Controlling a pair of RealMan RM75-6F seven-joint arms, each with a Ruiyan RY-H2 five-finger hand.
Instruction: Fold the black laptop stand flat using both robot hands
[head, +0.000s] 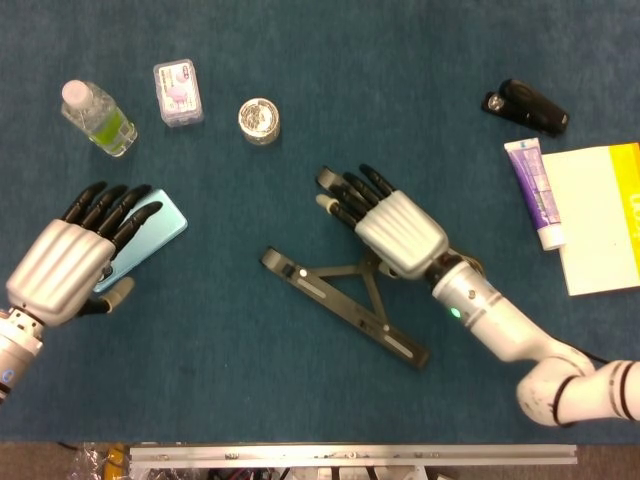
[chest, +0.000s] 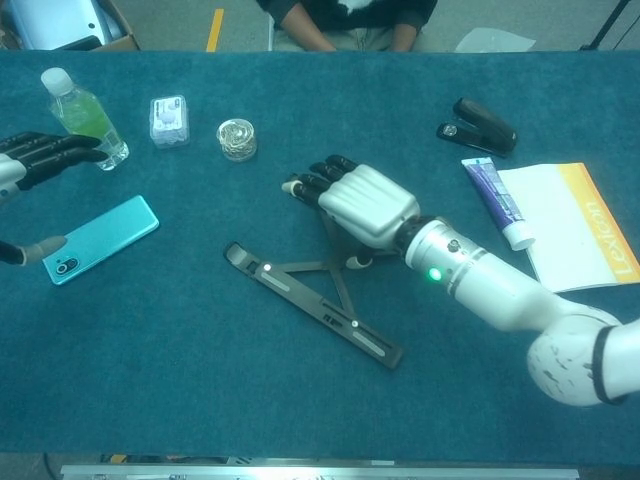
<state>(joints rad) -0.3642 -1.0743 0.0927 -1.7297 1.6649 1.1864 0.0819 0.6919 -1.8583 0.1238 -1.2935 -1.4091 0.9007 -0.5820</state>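
Note:
The black laptop stand (head: 345, 310) (chest: 310, 305) lies low on the blue table, its near rail running diagonally from upper left to lower right, with thin struts reaching back under my right hand (head: 390, 225) (chest: 360, 200). That hand rests palm down on the stand's far part, fingers stretched out to the upper left; a dark rail end shows at its fingertips. Its thumb tip sits by the strut. My left hand (head: 60, 265) (chest: 30, 165) hovers far to the left, fingers spread, holding nothing, partly over a turquoise phone (head: 160, 225) (chest: 100, 238).
A water bottle (head: 98, 118), a small clear box (head: 178, 92) and a round jar (head: 259, 120) stand at the back left. A black stapler (head: 525, 107), a purple tube (head: 535, 190) and a yellow-edged notebook (head: 600, 220) lie at the right.

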